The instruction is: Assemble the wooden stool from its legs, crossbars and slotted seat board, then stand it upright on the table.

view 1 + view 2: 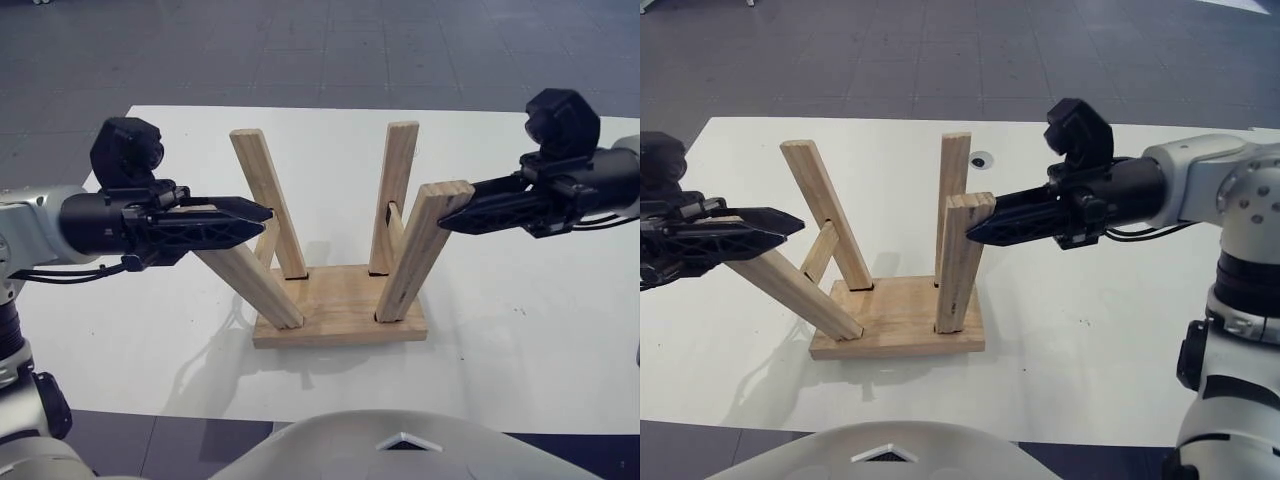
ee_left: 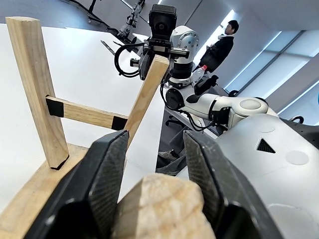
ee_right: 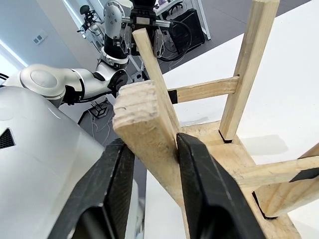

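While the stool (image 1: 340, 300) rests upside down on the table (image 1: 520, 340), its four legs pointing up, the left gripper (image 1: 258, 212) has its fingers clamped on the top of the near-left leg (image 1: 250, 275). The right gripper (image 1: 447, 220) has its fingers clamped on the top of the near-right leg (image 1: 415, 260).

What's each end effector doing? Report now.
Left end effector: closed on the left front leg.
Right end effector: closed on the right front leg.

You see the pale wooden stool (image 1: 335, 300) upside down mid-table (image 1: 520, 330): seat board (image 1: 350, 322) flat, four legs (image 1: 398, 190) splaying upward from its slots, a crossbar (image 2: 82, 113) joining each side pair.
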Robot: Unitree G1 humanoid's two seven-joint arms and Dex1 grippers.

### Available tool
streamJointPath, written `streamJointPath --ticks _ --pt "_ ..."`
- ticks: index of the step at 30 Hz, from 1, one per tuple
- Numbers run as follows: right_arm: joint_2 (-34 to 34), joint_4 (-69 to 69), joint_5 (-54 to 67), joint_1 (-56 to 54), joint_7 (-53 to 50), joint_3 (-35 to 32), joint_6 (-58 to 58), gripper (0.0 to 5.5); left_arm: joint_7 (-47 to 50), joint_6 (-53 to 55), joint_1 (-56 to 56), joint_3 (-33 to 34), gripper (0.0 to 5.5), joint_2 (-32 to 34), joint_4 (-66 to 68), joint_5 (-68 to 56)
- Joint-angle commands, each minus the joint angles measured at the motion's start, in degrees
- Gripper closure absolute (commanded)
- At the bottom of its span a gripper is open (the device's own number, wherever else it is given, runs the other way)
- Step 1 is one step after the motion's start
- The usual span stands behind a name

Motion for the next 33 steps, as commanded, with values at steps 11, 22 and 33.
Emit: streamJointPath --ticks 11,22,33 --pt "3.21 19.04 3.02 -4.48 -8.65 7.92 6.47 4.27 8.18 3.7 -9.56 -6.23 3.54 -4.68 14.67 -1.7" --pt "7.08 31.27 -7.54 -10.39 -3.54 13.77 -0.53 3.7 9.31 -1.57 -19.27 -7.31 2.98 -11.54 32.65 13.09" --pt "7.61 27.3 -9.99 -4.19 -2.22 10.81 -0.3 1.72 7.63 -14.39 -18.89 -0.47 1.63 -13.15 54.06 30.97"
